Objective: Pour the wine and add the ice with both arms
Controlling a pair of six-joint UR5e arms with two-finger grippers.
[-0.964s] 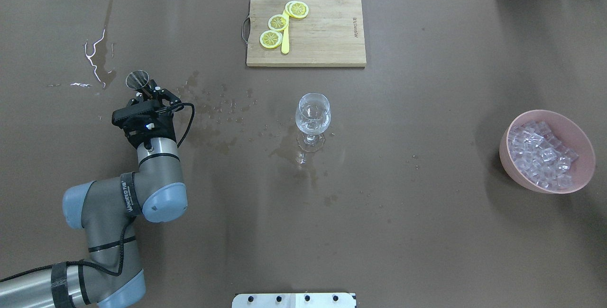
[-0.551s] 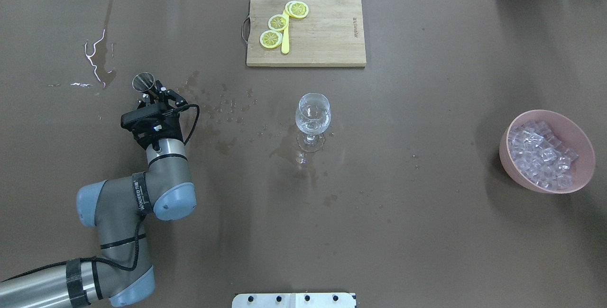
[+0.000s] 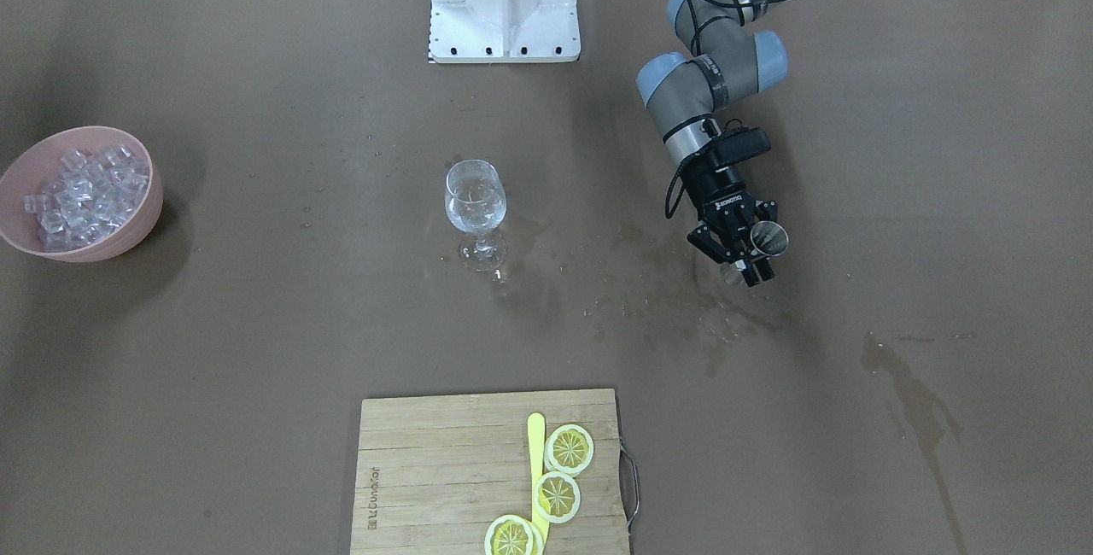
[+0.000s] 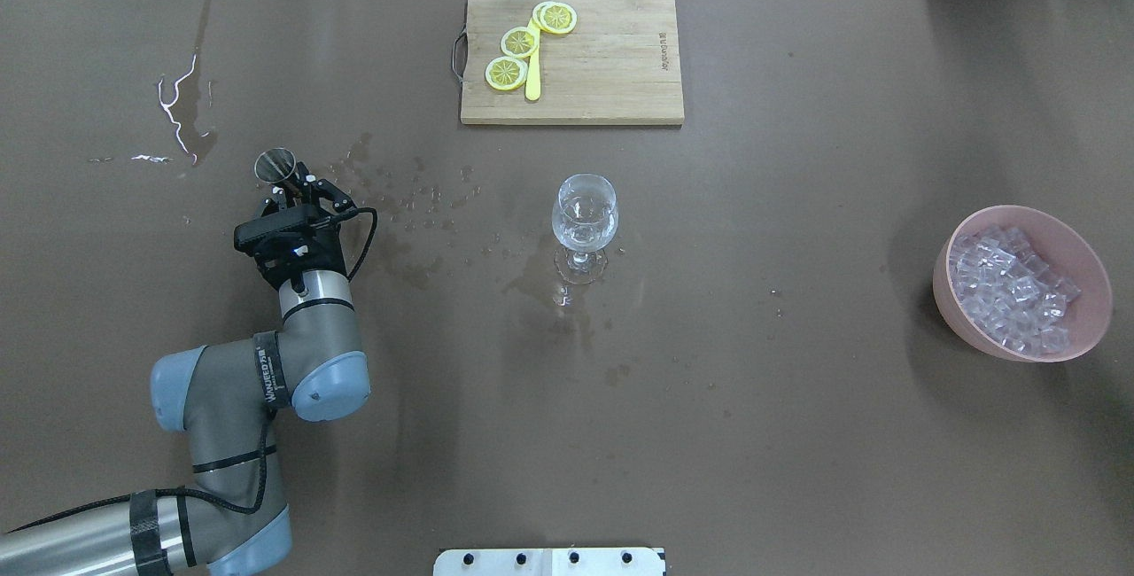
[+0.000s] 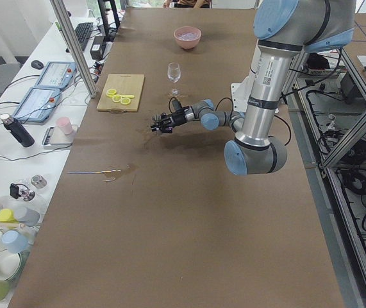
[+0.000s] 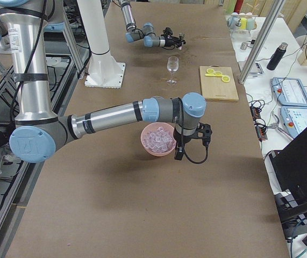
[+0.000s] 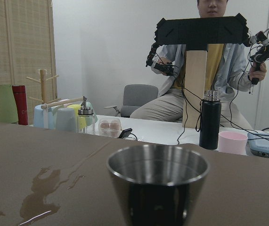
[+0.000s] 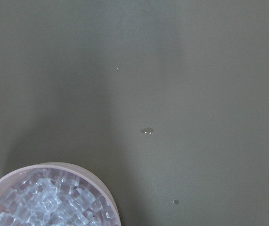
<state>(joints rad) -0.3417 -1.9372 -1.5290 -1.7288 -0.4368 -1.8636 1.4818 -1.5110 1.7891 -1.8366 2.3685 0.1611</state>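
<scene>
My left gripper (image 4: pixel 285 182) is shut on a small steel cup (image 4: pixel 276 164), held upright just above the table, left of the wine glass (image 4: pixel 585 214). The cup is at the lower centre of the left wrist view (image 7: pixel 158 181); its bottom is hidden, so no wine shows. The glass stands upright at the centre (image 3: pixel 476 201), and I cannot tell whether it holds liquid. The ice (image 4: pixel 1010 288) is heaped in a pink bowl (image 4: pixel 952 301) at the right. My right gripper (image 6: pixel 178 153) hangs at the bowl's edge, open.
A wooden board (image 4: pixel 602 71) with lemon slices (image 4: pixel 518 42) and a yellow knife lies at the far centre. Wet stains and drops (image 4: pixel 416 204) spread between the cup and the glass. A white base plate (image 4: pixel 549 561) sits at the near edge.
My left arm has lowered the steel cup slightly. The glass and bowl have not moved.
</scene>
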